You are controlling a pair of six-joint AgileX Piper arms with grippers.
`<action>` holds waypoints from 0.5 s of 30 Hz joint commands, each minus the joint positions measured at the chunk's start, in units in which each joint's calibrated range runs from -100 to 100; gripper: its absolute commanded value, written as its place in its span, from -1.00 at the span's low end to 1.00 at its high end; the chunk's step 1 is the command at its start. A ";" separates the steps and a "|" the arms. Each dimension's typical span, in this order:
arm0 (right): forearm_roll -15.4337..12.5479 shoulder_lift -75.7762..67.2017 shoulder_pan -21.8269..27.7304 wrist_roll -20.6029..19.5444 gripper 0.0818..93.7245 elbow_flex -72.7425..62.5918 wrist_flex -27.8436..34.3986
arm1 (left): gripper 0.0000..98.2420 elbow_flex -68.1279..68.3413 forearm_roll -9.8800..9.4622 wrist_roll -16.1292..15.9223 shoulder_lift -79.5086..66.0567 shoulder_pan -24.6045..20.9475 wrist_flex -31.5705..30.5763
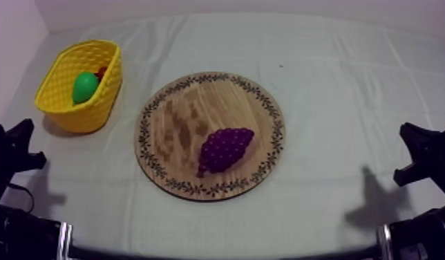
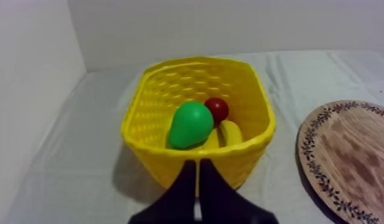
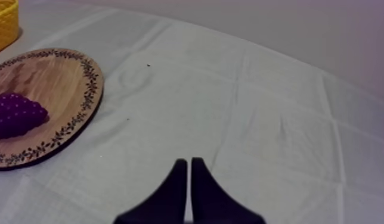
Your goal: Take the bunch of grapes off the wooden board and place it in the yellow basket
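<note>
Grapes [image 1: 225,149] on board [image 1: 177,117]; left hand [image 2: 198,162], right hand [image 3: 189,161] closed, empty; left wrist view: banana [image 2: 230,132] in basket [image 2: 170,168]

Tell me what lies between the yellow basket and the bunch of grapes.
Top view: bare cloth, then the rim and bare wood of the wooden board. Nothing else sits between the yellow basket and the bunch of grapes.

Purple grapes [image 1: 225,149] on board [image 1: 177,117], basket [image 1: 63,110] apart

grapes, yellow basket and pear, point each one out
bunch of grapes [image 1: 226,148]: top view, middle of the bunch
yellow basket [image 1: 87,115]: top view, its near outer wall
pear [image 2: 191,124]: left wrist view, middle of its green body
</note>
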 commanded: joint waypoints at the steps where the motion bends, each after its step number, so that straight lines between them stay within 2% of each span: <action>1: 0.01 -0.01 -0.02 -0.06 -0.99 -0.03 -0.03 | -1.00 0.16 1.37 7.05 0.00 0.63 -0.05; 3: 0.01 -0.01 -0.02 -0.04 -0.99 -0.03 -0.03 | -1.00 0.16 1.37 6.52 0.00 0.63 -0.05; 8: 0.01 -0.01 -0.02 -0.03 -0.99 -0.03 -0.03 | -1.00 0.16 1.37 2.95 0.00 0.67 0.26; 15: 0.01 -0.01 -0.02 -0.02 -0.99 -0.03 -0.03 | -1.00 0.16 1.32 2.69 0.00 0.70 0.57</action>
